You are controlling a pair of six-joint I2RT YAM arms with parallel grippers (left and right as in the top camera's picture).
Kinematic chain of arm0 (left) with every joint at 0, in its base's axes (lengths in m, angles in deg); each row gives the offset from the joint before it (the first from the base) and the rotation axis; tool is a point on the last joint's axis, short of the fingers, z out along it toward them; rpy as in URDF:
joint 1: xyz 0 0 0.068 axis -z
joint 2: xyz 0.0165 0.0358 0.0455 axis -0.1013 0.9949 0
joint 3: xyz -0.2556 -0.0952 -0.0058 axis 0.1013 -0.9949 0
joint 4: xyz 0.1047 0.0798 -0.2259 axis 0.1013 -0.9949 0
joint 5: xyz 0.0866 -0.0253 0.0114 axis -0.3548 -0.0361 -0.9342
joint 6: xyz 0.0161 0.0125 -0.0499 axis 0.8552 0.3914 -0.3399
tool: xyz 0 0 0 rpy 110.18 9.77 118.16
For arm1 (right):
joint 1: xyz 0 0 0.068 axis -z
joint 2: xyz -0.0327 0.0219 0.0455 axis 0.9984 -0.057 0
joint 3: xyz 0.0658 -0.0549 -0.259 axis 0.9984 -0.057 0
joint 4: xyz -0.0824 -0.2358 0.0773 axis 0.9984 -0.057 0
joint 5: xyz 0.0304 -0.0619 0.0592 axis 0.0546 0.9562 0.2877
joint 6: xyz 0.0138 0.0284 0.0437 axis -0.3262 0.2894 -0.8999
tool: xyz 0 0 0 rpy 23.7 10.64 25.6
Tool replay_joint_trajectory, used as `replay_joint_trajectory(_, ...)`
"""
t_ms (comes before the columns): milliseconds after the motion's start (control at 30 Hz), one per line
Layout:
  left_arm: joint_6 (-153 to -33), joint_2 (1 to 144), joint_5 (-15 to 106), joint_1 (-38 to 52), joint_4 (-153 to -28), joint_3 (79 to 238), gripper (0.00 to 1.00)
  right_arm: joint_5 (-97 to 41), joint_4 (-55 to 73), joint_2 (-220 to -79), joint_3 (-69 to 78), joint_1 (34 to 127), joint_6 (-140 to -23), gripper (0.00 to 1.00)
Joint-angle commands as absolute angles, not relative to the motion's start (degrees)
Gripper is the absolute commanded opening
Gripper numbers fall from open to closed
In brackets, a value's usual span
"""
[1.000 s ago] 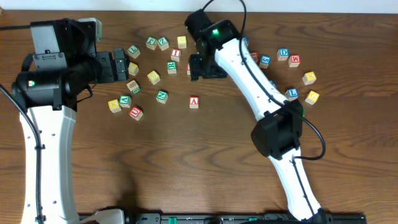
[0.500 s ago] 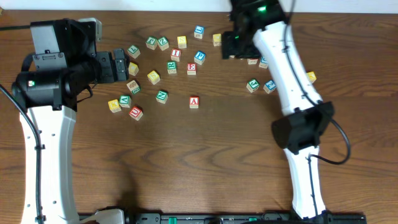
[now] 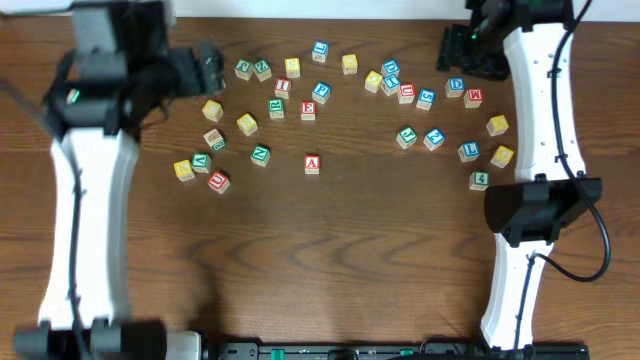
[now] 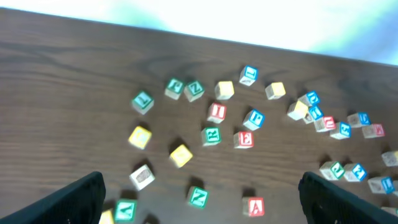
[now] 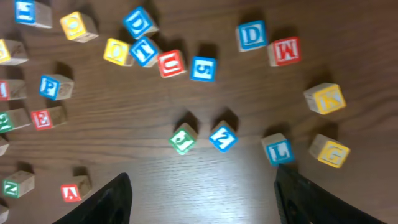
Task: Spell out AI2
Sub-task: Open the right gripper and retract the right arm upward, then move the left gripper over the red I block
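The right gripper [image 5: 208, 199] hangs released over the counter [image 5: 112, 118], fingers spread wide and empty. The blue 2 block [image 5: 222, 136] lies ahead of the gap, and the red A block [image 5: 71, 191] sits just outside one finger. The left gripper [image 4: 199, 199] is likewise spread and empty, with the red I block [image 4: 216, 112] well ahead of it.

Both arms are long white links joined by bulky black housings. The left arm [image 3: 85, 200] carries a small green light [image 3: 72, 97] on its black upper housing, which is blurred here. The right arm [image 3: 535, 110] has a green light [image 3: 473, 33] by its black wrist, a black elbow block [image 3: 540, 208] and a thin black cable [image 3: 605, 245] looping beside the lower link. The left fingers [image 4: 74, 200] are matte black, plain and wedge-shaped. The right fingers [image 5: 314, 199] look the same.
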State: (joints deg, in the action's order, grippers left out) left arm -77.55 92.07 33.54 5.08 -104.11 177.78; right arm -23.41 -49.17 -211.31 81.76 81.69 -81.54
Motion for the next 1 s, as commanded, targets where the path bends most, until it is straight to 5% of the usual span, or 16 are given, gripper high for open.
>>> replay_joint_trajectory(0,-79.54,102.23,25.46,9.70,-107.83,190.33,0.98,-23.34,-49.80,-210.33,82.54,81.56,-80.34,0.69)
replay_joint_trajectory(233,-79.54,120.52,16.69,15.97,-111.48,208.12,0.98,-23.36,-50.77,-210.33,82.54,81.39,-79.96,0.69)
replay_joint_trajectory(567,-79.78,134.73,14.09,20.41,-104.97,208.27,1.00,-23.36,-52.19,-210.33,82.52,81.39,-79.96,0.73)
replay_joint_trajectory(967,-79.80,139.32,14.09,21.50,-103.85,207.03,0.91,-23.32,-52.21,-210.33,82.48,81.39,-79.94,0.75)
